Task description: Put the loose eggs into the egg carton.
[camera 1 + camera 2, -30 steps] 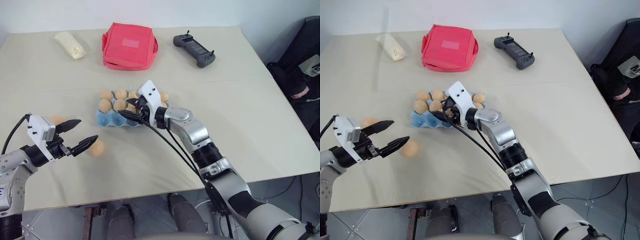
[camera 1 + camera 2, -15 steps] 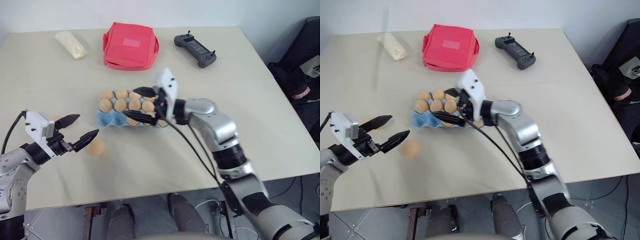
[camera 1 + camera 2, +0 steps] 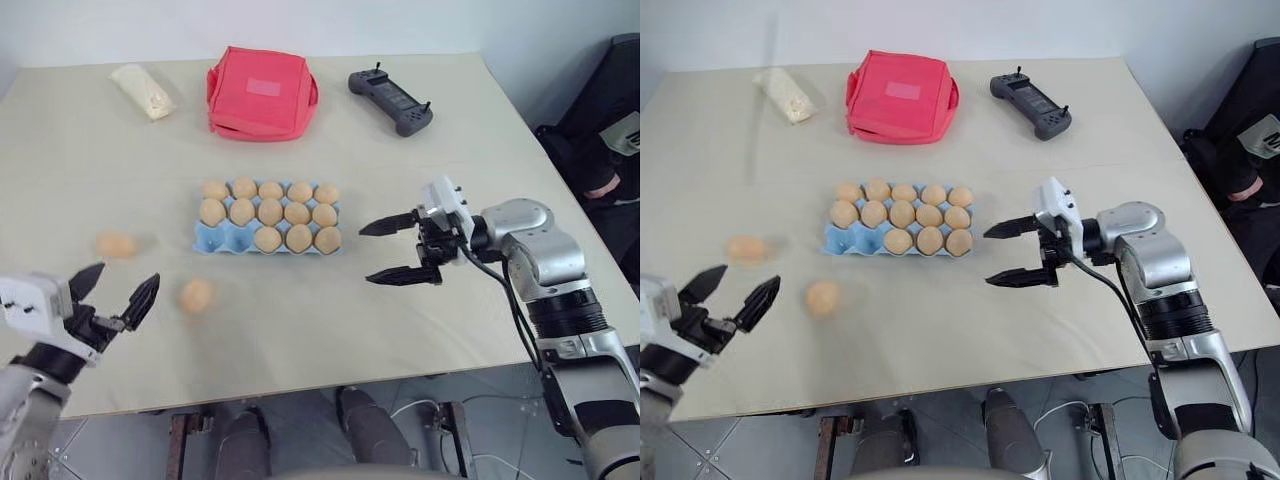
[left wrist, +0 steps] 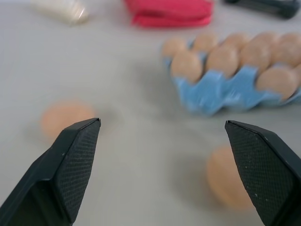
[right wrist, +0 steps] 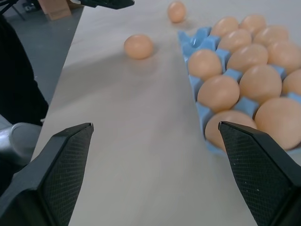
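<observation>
Both empty with fingers spread, the right gripper (image 3: 392,251) hangs just right of the egg carton (image 3: 232,238), thirteen cups filled, while the left gripper (image 3: 113,295) hovers near two loose eggs (image 3: 196,295) on the surface (image 3: 400,170) left of the carton.

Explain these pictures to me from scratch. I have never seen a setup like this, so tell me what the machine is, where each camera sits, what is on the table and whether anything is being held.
This is a humanoid robot with two arms, each ending in two black fingers. Two pictures come from cameras in its head, looking down over the table. The other two come from cameras on its wrists, looking along the fingers.

On the table lies a blue egg carton with thirteen eggs in it and two empty cups. Two loose eggs lie beside it. Farther back are a red bag, a black controller and a white packet.

The left gripper and right gripper are both open and hold nothing.
</observation>
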{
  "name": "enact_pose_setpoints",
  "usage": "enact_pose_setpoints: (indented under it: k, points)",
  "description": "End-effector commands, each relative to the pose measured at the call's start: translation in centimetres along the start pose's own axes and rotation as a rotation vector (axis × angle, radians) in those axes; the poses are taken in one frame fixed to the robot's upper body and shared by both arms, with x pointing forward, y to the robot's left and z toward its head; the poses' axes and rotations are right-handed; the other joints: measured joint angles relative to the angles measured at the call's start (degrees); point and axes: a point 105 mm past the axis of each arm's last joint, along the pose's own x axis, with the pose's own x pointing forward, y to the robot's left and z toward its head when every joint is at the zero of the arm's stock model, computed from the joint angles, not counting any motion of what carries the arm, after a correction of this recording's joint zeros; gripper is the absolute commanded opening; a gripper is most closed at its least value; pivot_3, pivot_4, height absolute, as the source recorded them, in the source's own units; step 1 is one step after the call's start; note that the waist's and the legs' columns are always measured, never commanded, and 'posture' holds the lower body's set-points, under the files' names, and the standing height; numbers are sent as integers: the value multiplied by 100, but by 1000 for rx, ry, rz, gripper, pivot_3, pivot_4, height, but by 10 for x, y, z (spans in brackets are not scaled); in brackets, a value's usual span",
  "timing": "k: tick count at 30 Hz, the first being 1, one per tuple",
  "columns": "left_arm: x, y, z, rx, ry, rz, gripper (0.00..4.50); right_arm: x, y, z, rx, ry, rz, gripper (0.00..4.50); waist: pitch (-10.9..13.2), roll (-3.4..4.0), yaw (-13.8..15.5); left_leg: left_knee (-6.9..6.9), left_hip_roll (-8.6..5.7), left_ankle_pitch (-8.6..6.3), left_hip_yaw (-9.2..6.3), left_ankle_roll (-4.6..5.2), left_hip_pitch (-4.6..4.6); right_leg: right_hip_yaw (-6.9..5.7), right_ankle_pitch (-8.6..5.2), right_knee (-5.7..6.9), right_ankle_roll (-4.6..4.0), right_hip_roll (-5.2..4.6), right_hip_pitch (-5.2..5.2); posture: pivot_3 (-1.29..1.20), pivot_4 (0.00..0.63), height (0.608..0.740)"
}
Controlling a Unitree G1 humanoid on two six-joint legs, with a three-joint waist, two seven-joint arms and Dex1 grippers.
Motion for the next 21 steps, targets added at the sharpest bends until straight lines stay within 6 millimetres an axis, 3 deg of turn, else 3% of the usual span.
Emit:
enact_pose_setpoints:
  k: [1,3,4,13,21]
  points:
    - [-6,-16,9,-7,-38,50,4500,-2,2,5,-20,-8,50,4456,0,0,2,3,-2,1,0,1,0,5,0,-1,-1,0,2,0,150,740]
    - [-9,-25,5,-29,-17,56,4500,-3,5,3,-9,-8,73,4456,0,-1,2,13,-4,1,-1,2,-1,8,-10,0,-21,0,4,0,150,740]
    - [-10,-28,3,-39,-7,62,4500,-3,8,2,-3,-5,90,4456,0,-1,2,18,-4,2,-2,2,-1,9,-37,0,-73,-1,5,0,150,740]
    - [-14,-47,-15,-73,86,65,4500,-2,15,-1,7,11,126,4456,1,-2,-7,33,-8,0,-5,2,0,15,-39,0,-77,-1,13,0,150,740]
    - [17,-60,-20,-82,98,-14,4500,2,12,1,0,11,104,4456,1,-2,0,43,-10,0,-8,3,0,15,-40,1,-78,-1,16,0,150,740]
